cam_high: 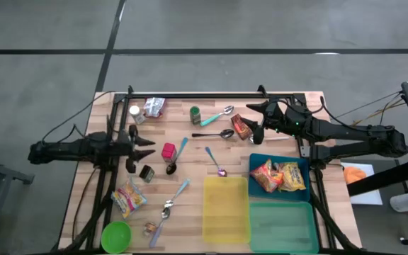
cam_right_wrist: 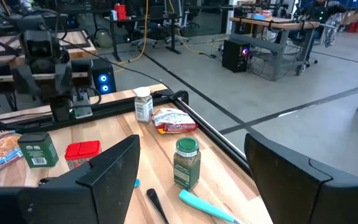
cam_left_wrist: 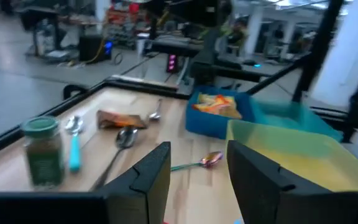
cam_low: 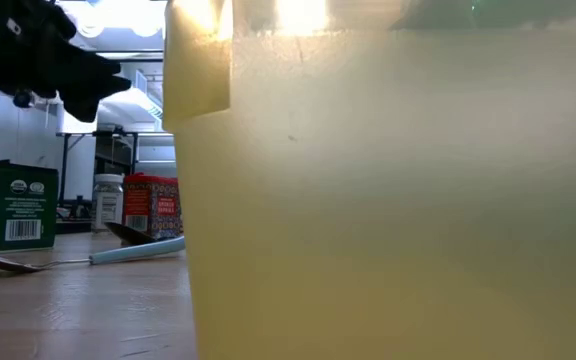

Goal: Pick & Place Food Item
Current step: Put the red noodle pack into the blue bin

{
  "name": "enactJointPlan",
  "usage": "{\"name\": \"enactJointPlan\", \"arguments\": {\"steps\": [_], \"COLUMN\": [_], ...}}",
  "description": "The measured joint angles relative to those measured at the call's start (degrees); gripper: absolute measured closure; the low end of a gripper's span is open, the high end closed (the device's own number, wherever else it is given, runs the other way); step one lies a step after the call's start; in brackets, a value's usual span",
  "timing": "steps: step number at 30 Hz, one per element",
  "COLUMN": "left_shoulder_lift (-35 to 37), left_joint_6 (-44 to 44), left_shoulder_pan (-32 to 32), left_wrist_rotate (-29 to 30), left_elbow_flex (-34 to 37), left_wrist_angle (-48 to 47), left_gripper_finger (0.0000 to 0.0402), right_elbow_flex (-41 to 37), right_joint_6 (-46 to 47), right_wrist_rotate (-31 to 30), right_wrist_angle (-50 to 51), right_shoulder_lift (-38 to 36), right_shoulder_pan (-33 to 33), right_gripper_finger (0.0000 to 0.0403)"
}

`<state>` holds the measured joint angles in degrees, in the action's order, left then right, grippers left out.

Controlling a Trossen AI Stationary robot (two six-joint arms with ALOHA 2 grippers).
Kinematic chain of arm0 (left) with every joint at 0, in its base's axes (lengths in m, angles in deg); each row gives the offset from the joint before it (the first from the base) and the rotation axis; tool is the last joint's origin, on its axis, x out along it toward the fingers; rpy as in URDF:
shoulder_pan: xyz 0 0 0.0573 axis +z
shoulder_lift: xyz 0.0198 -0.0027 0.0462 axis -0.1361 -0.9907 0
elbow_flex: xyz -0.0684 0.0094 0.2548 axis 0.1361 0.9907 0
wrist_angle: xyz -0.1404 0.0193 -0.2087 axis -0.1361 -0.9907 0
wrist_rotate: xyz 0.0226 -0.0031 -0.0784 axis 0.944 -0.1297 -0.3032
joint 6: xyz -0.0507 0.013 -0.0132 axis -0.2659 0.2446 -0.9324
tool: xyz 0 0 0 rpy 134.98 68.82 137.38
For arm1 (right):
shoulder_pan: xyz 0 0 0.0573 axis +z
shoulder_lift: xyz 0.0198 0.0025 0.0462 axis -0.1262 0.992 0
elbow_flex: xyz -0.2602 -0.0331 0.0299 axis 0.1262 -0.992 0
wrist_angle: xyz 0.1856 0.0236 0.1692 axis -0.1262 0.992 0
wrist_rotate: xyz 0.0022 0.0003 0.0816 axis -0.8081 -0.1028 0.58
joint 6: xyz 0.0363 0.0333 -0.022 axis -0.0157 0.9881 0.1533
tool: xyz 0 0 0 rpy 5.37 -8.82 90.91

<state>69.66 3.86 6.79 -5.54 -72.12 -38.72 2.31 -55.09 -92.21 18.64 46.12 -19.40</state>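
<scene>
A brown-red snack packet (cam_high: 241, 126) lies flat on the wooden table (cam_high: 190, 166), just below my right gripper (cam_high: 252, 120), which hovers open and level above the table's far right. In the left wrist view the same packet (cam_left_wrist: 120, 118) lies beyond a spoon. Two more snack packets (cam_high: 278, 176) lie in the blue bin (cam_high: 255, 161). Another packet (cam_high: 128, 198) lies near the left front. My left gripper (cam_high: 147, 146) stands open at the table's left, pointing level toward the right, with nothing between its fingers (cam_left_wrist: 157, 165). My right gripper (cam_right_wrist: 191, 146) holds nothing.
A yellow bin (cam_high: 225, 209) and a green bin (cam_high: 283, 227) stand at the near right, a green bowl (cam_high: 116, 236) at the near left. A red box (cam_high: 168, 151), a dark green box (cam_high: 146, 172), a green-lidded spice jar (cam_high: 195, 115), a white jar (cam_high: 134, 112), a silver packet (cam_high: 154, 107) and several spoons are scattered about.
</scene>
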Motion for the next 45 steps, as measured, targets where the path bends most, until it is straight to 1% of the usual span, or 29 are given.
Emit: {"name": "enactJointPlan", "arguments": {"steps": [2, 4, 7, 10, 15, 21, 24, 26, 32, 35, 40, 43, 45], "left_shoulder_lift": [-1.2, -3.8, -9.8, -17.1, -29.0, -41.6, -47.6, -51.5, -61.8, -65.5, -70.2, -72.6, -74.5], "left_joint_6": [-1.6, -4.6, -7.8, -8.1, -8.7, -12.7, -12.9, -12.9, -11.3, -10.2, -3.7, 0.7, 1.6], "left_shoulder_pan": [0.0, 0.0, 0.1, 0.1, 0.9, 5.2, 9.2, 12.8, 26.1, 31.7, 35.9, 36.5, 36.4], "left_wrist_rotate": [2.3, 6.2, 11.5, 13.6, 16.5, 18.5, 18.4, 16.9, 6.5, 3.1, 2.6, 2.6, 3.9], "left_elbow_flex": [-2.2, -4.2, -7.2, -10.3, -17.6, -25.2, -27.3, -28.7, -32.3, -32.8, -33.1, -33.8, -35.1], "left_wrist_angle": [-4.3, -8.1, -9.6, -9.7, -9.5, -9.6, -10.6, -11.8, -19.7, -19.9, -16.4, -16.4, -17.2], "left_gripper_finger": [0.0243, 0.0243, 0.0243, 0.0243, 0.0243, 0.0243, 0.0243, 0.0243, 0.0243, 0.0243, 0.0243, 0.0243, 0.0243], "right_elbow_flex": [0.0, 0.0, 0.0, 0.0, 0.0, 0.0, 0.0, 0.0, 0.0, 0.0, 0.0, 0.0, 0.0], "right_joint_6": [0.1, 0.0, 0.1, 0.0, 0.0, 0.0, 0.0, 0.1, 0.1, 0.0, 0.0, 0.0, 0.1], "right_wrist_rotate": [0.0, 0.0, 0.0, 0.0, 0.0, 0.0, 0.0, 0.0, 0.0, 0.0, 0.0, 0.0, 0.0], "right_wrist_angle": [0.0, 0.0, 0.0, 0.0, 0.0, 0.0, 0.0, 0.0, 0.0, 0.0, 0.0, 0.0, 0.0], "right_shoulder_lift": [0.0, 0.0, 0.0, 0.0, 0.0, 0.0, 0.0, 0.0, 0.0, 0.0, 0.0, 0.0, 0.0], "right_shoulder_pan": [0.0, 0.0, 0.0, 0.0, 0.0, 0.0, 0.0, 0.0, 0.0, 0.0, 0.0, 0.0, 0.0], "right_gripper_finger": [0.0116, 0.0116, 0.0116, 0.0116, 0.0116, 0.0116, 0.0116, 0.0116, 0.0116, 0.0116, 0.0116, 0.0116, 0.0116]}}
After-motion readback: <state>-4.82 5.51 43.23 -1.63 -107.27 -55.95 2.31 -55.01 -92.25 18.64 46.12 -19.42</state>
